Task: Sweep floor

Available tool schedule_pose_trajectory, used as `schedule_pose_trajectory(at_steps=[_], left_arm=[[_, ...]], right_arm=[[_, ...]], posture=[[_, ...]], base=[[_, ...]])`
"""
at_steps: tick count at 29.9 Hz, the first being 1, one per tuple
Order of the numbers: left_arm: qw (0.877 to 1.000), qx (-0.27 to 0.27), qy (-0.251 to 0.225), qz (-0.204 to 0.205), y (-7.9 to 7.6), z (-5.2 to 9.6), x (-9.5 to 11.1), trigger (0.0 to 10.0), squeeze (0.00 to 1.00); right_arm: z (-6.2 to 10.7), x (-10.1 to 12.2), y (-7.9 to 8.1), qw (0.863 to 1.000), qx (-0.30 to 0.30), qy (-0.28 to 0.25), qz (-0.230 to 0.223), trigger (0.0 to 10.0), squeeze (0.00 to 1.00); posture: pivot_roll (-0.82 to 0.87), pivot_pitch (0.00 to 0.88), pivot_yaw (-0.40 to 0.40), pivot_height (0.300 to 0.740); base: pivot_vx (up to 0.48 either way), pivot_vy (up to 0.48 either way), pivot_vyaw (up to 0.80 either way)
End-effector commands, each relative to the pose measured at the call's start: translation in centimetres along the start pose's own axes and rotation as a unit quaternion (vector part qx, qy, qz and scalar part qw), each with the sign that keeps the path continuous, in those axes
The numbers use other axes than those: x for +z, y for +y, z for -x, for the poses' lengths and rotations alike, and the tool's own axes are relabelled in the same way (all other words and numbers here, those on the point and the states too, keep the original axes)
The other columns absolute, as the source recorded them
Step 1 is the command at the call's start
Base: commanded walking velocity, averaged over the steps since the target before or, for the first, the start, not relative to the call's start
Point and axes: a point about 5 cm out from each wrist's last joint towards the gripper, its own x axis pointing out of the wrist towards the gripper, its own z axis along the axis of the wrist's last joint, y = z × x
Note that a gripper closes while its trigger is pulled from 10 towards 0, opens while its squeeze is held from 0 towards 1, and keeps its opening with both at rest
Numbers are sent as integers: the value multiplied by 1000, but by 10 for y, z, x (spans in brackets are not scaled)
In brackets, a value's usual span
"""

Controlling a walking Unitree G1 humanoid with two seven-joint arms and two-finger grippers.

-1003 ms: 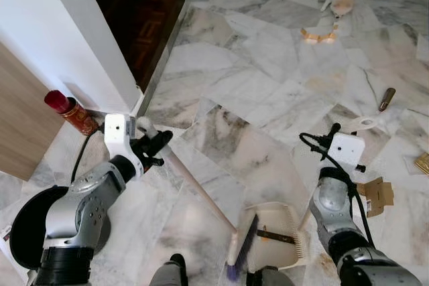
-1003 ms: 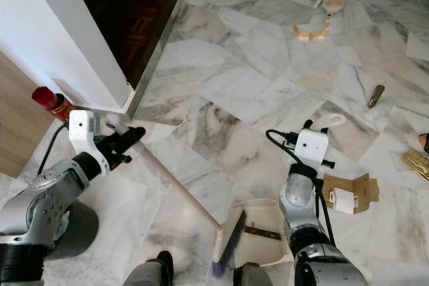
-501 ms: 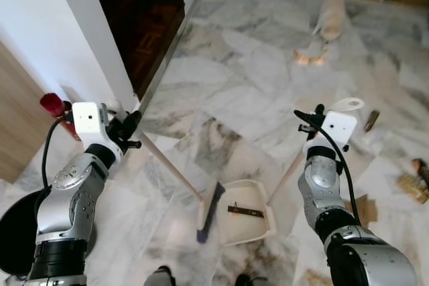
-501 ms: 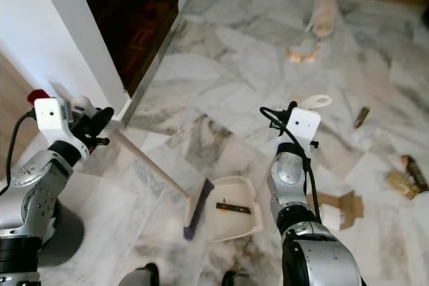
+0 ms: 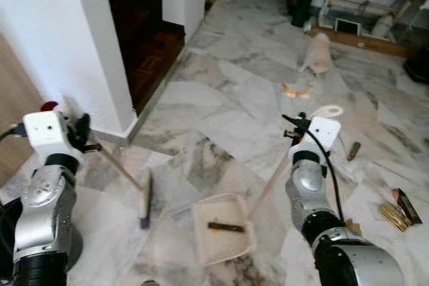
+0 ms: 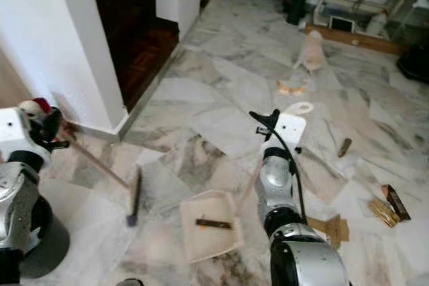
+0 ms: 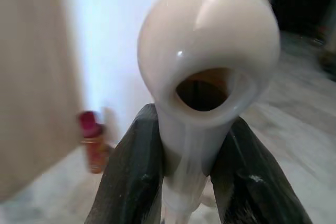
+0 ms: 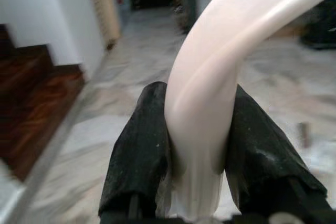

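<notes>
Jaws of left gripper [image 7: 181, 177] clamped on broom [image 5: 131, 185] handle; right gripper [image 8: 194, 171] clamped on dustpan [image 5: 221, 229] handle.

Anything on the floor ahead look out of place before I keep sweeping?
Yes. Litter lies on the marble right of the dustpan: flattened cardboard, brown wrappers and a small dark stick. An animal stands farther ahead.

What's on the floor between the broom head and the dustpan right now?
Bare marble floor, seen in both eye views. The broom and dustpan stand apart; a brown stick lies inside the pan.
</notes>
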Motion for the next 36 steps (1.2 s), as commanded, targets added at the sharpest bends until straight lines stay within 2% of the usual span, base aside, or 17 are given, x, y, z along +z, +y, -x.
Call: schedule_pose_trajectory(at_steps=[1,7,11,15,20,25,28,30,36], left_arm=[[999,15,-29,-19,6,1,8,10000,0],[999,24,-26,-24,9,5,2,10000,0],[999,21,-11,-22,10,10,-8,10000,0],[1000,21,-9,-21,9,9,-13,10000,0],[1000,11,-4,-17,0,15,-21,10000,0],[1000,18,-1,-7,-5,23,-28,10000,0],[1000,31,2,0,-5,28,-33,10000,0],[1000,25,7,10,-17,32,-38,10000,0],[1000,0,11,4,-31,30,-40,10000,0]], right_arm=[[-12,24,11,999,19,-34,-15,10000,0],[-18,37,15,998,34,-53,-25,10000,0],[-17,38,9,997,19,-63,-33,10000,0],[-16,39,4,997,6,-71,-41,10000,0],[-12,30,1,997,4,-59,-58,10000,0],[-11,27,1,997,17,-54,-53,10000,0],[-10,26,2,997,25,-50,-48,10000,0],[-16,37,6,996,42,-63,-41,10000,0],[-22,49,7,995,44,-76,-44,10000,0]], posture=[[460,0,-133,740],[461,0,-125,740],[421,0,-89,740],[413,0,-85,740],[391,0,-87,740],[399,0,-154,740],[396,0,-167,740],[389,0,-170,740],[395,0,-139,740]], base=[[0,0,0],[0,0,0],[0,0,0],[0,0,0],[0,0,0],[0,0,0],[0,0,0],[0,0,0],[0,0,0]])
